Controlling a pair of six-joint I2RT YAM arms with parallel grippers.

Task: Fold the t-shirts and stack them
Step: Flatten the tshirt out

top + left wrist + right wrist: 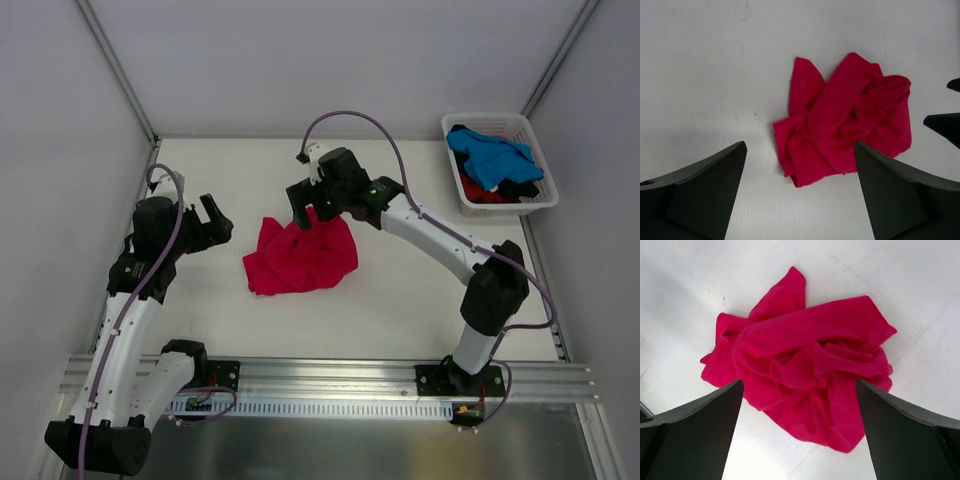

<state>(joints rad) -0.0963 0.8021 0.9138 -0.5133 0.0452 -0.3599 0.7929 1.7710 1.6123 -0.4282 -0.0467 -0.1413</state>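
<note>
Item: crimson t-shirt point(300, 257) — crumpled, mid-table | right gripper point(303, 214): jaws spread wide, empty, above its far edge | left gripper point(213, 222): likewise, to its left | step, likely: spreading flat | next: pinch two hem corners.

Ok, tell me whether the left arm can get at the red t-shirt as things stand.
Probably yes. The left gripper stands open beside the red t-shirt, with only bare table between them. The right gripper hangs open over the shirt's far edge, leaving the left side free.
</note>
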